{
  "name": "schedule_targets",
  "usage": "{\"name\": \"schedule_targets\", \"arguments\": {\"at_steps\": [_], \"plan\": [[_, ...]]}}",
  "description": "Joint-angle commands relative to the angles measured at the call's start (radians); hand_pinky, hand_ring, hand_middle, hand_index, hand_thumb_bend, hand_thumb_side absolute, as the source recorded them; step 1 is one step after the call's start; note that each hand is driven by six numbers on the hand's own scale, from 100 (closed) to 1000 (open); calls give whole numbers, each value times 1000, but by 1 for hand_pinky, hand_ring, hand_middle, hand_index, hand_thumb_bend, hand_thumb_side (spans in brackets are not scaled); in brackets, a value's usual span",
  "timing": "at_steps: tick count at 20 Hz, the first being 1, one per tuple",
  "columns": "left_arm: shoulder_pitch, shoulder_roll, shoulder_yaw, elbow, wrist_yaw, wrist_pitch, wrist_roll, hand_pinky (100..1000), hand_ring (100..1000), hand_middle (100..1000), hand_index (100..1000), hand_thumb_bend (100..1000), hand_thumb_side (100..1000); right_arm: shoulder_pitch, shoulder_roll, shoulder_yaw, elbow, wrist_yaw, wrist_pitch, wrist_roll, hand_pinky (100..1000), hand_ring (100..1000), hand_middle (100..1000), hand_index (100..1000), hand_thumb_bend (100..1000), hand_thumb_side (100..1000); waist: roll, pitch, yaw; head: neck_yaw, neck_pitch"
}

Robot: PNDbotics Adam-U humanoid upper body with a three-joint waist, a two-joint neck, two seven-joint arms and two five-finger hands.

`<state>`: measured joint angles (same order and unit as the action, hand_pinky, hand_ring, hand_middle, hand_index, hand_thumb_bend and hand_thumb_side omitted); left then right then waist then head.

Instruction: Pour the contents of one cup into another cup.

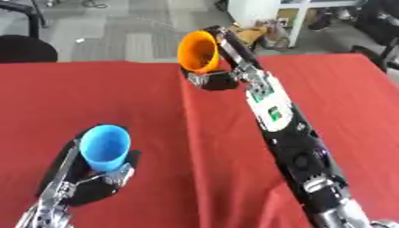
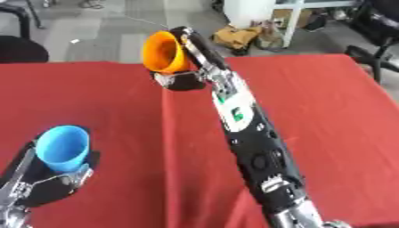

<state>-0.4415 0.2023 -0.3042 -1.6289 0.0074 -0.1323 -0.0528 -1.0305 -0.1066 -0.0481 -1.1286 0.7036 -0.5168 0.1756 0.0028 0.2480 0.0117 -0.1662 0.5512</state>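
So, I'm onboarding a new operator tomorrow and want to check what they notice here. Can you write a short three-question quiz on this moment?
1. True or false: the orange cup is standing upright on the red table.
2. Which hand holds the blue cup?
A. left hand
B. right hand
C. neither
3. Fill in: the orange cup's open mouth faces the robot's ____ side.

Key:
1. False; it is held tipped on its side, above the table.
2. A
3. left
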Motion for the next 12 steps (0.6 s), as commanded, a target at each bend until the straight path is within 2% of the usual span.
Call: {"name": "schedule_targets", "arguments": {"at_steps": [1, 8, 12], "plan": [[-13, 11, -5, -7, -8, -4, -12, 471, 455, 455, 676, 171, 100, -33, 13, 24, -58, 87, -38, 10, 721, 503, 223, 579, 224, 100, -1, -24, 1, -5, -13], [-22, 7, -17, 6, -15, -11, -31, 472, 456, 456, 677, 171, 100, -56, 59, 71, -68, 227, -118, 30, 719, 507, 240, 589, 247, 100, -3, -25, 2, -11, -16], [-28, 3, -21, 14, -15, -14, -38, 472, 457, 456, 677, 171, 100, -59, 82, 92, -74, 268, -155, 33, 718, 507, 244, 590, 249, 100, -5, -25, 4, -13, -17]]}}
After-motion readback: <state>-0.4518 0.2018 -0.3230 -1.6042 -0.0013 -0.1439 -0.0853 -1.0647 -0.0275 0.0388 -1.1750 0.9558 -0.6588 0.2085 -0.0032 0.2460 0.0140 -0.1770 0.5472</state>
